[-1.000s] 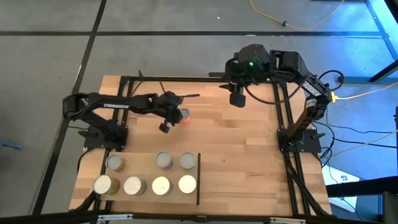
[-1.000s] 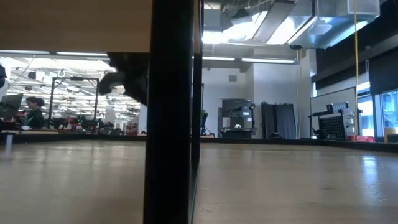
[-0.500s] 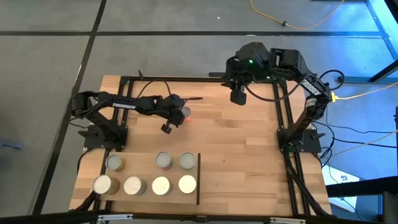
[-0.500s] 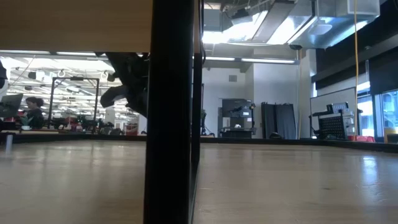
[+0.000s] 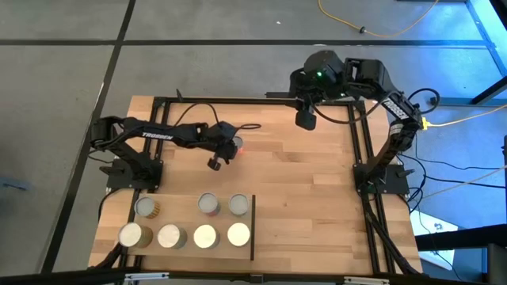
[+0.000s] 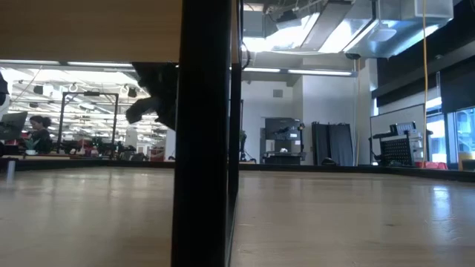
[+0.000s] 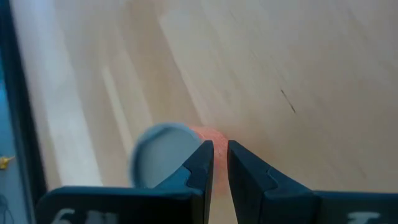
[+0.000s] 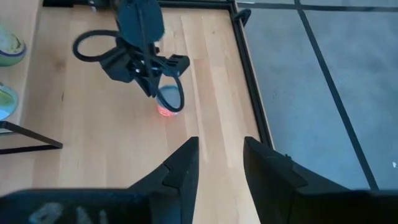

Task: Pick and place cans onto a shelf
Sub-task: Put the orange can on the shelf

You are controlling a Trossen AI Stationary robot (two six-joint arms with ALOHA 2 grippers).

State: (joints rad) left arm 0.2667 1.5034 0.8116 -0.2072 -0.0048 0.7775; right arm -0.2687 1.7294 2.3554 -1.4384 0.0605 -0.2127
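Left gripper (image 7: 220, 149): fingers pinched to a thin slit with nothing in it. It hangs over the far half of the table (image 5: 301, 206), left of centre, right at the lone can.

Lone can (image 5: 235, 145): upright with a reddish label. It stands just beside the left gripper's fingers rather than between them, well away from the shelf.

Right gripper (image 8: 221, 146): fingers spread and empty, waiting over the far edge of the table towards the right corner.

Shelf (image 5: 178, 210): the pale panel at the near left corner of the table, with its black bar (image 5: 253, 228) on the side facing the table's middle.

Cans on the shelf (image 5: 205, 236): seven by my count. Four stand in the near row and three behind, with a gap left open in the back row.

Doing this step well: to my eye the fingers need to part wider than the can first. Then they should shift sideways until the can sits squarely between them, drop low on its side and close. Closing from here would only nudge it or tip it.

Changed from a second ago: the left arm has come down a little lower. Its gripper has crept closer to the can, which has not budged. The right gripper has drifted slightly towards the far edge. The shelf rows look the same.
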